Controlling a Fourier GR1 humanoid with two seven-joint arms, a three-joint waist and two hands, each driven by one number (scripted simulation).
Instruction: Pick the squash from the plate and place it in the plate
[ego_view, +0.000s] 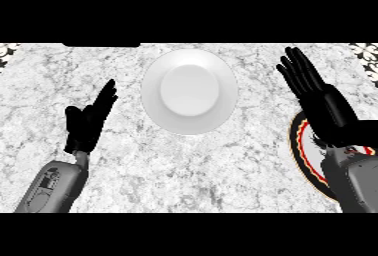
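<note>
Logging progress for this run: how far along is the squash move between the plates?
Done: nothing that shows. The white plate holds nothing. In hand: nothing; the left robot hand and right robot hand are both open with straight fingers. The right forearm covers much of the red-rimmed plate, and no squash is visible, so it may be hidden there. Left: the grasp, carry and placement.

Grey-white marble counter (184, 170) w/ dark patterned trim at both far corners, dark slot at far edge.

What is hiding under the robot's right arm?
A red-rimmed plate peeks out under the right hand and forearm. The arm covers most of it, so any squash there is hidden.
</note>
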